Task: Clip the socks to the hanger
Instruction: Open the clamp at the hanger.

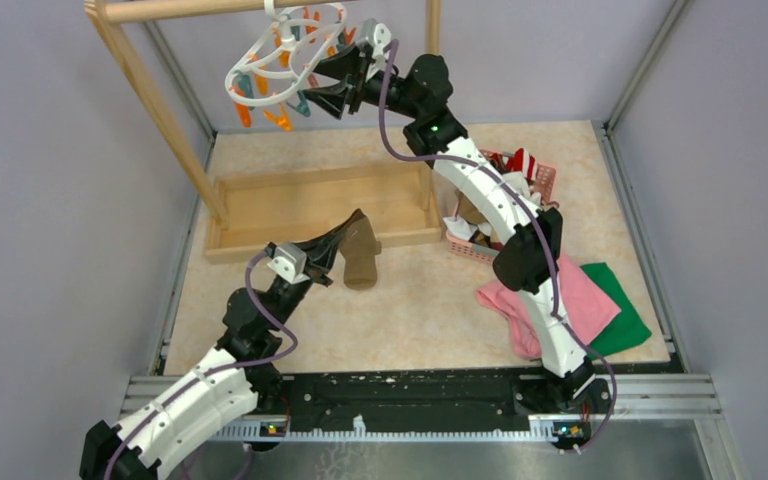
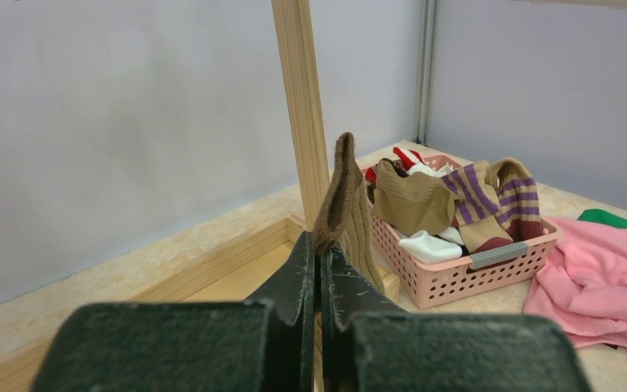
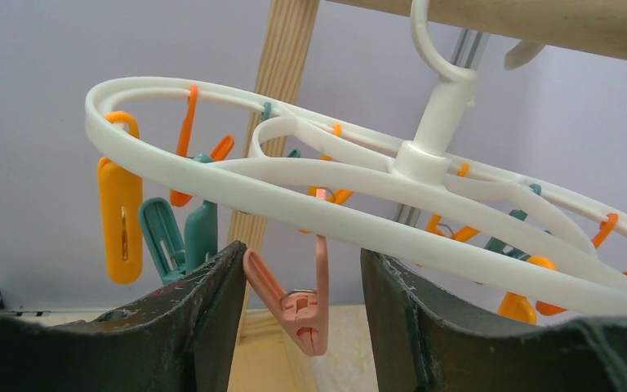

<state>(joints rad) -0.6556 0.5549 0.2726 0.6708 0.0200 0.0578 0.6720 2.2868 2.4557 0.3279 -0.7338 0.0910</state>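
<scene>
Clipping stands at the approach: left gripper (image 1: 332,247) clamps an olive-brown sock (image 1: 362,258) well above the table (image 1: 410,320), right gripper (image 3: 302,253) holds its jaws parted around a salmon clip (image 3: 300,304) on the hanger (image 3: 294,171), so next that clip likely needs pinching open and the sock lifting into it (no legible writing anywhere).

Glossy plastic hanger (image 3: 424,155), seemingly fuzzy sock (image 2: 344,188)

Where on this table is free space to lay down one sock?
Free: the tabletop between the brown sock in the left gripper and the pink cloth, and the left part of the wooden rack base. Crowded: the right side, with the pink basket, the pink cloth and the green cloth.
</scene>
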